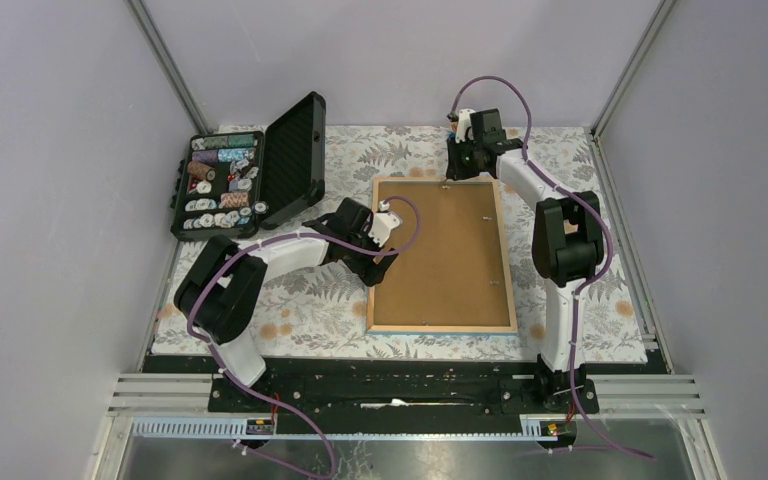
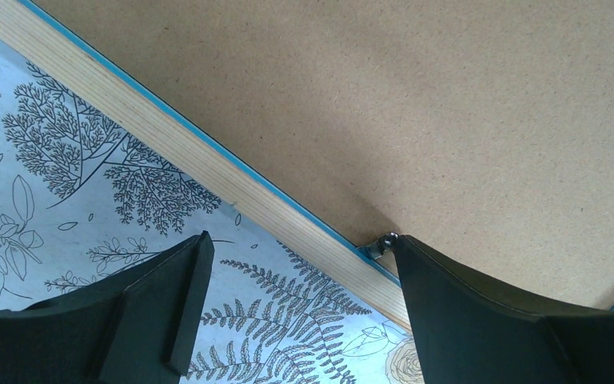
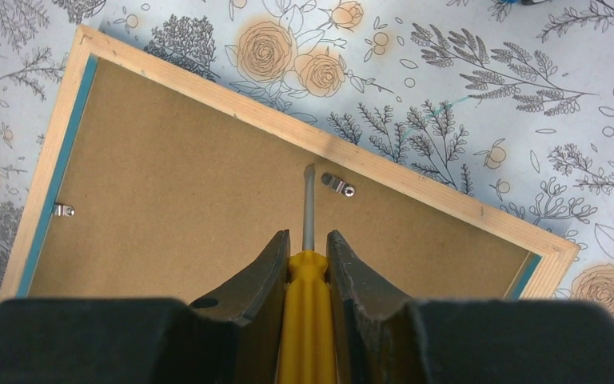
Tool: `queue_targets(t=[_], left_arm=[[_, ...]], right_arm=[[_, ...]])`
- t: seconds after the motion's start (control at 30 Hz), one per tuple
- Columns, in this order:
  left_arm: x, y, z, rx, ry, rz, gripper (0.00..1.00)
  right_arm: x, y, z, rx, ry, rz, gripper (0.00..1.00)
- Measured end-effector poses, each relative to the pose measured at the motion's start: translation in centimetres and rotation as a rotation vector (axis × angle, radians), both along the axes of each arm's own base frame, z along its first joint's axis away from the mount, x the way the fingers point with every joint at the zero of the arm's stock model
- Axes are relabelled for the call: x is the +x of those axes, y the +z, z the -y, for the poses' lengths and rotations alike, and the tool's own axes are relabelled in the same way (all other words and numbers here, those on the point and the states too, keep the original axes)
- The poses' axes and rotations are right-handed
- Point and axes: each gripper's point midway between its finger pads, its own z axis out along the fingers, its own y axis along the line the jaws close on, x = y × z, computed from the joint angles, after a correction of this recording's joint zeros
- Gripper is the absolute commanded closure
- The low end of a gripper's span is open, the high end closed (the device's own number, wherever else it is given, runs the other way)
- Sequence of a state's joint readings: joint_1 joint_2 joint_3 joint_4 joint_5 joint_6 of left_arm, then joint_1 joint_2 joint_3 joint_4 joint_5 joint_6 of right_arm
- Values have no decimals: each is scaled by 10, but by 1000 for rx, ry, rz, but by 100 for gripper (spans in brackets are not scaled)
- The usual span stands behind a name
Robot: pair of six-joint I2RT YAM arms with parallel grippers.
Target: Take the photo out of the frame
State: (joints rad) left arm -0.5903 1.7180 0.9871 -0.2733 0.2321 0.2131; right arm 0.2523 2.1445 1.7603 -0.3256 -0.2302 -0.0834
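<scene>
The frame (image 1: 507,255) lies face down on the floral mat, its brown backing board (image 1: 445,250) up. The photo is hidden under the board. My left gripper (image 1: 372,262) is open at the frame's left edge. In the left wrist view (image 2: 301,238) its jaws straddle the wooden rim (image 2: 168,132), the right finger beside a small metal clip (image 2: 377,244). My right gripper (image 1: 457,168) is at the far edge, shut on a yellow-handled screwdriver (image 3: 309,320). The shaft tip sits just left of a metal clip (image 3: 337,186) near the rim (image 3: 416,180).
An open black case of poker chips (image 1: 250,170) stands at the back left, close behind the left arm. Another metal clip (image 3: 64,210) sits on the frame's side edge. Grey walls enclose the table on three sides.
</scene>
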Motion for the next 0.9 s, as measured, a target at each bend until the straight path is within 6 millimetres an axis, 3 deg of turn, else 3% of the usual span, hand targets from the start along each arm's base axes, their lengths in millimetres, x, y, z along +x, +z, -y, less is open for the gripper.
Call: queue_targets(t=[0.33, 0.9], left_arm=[[0, 0, 0, 0, 0, 0, 10], [0, 0, 0, -2, 0, -2, 10]], right_arm=[[6, 0, 10, 4, -113, -7, 100], [2, -1, 13, 2, -119, 0, 100]])
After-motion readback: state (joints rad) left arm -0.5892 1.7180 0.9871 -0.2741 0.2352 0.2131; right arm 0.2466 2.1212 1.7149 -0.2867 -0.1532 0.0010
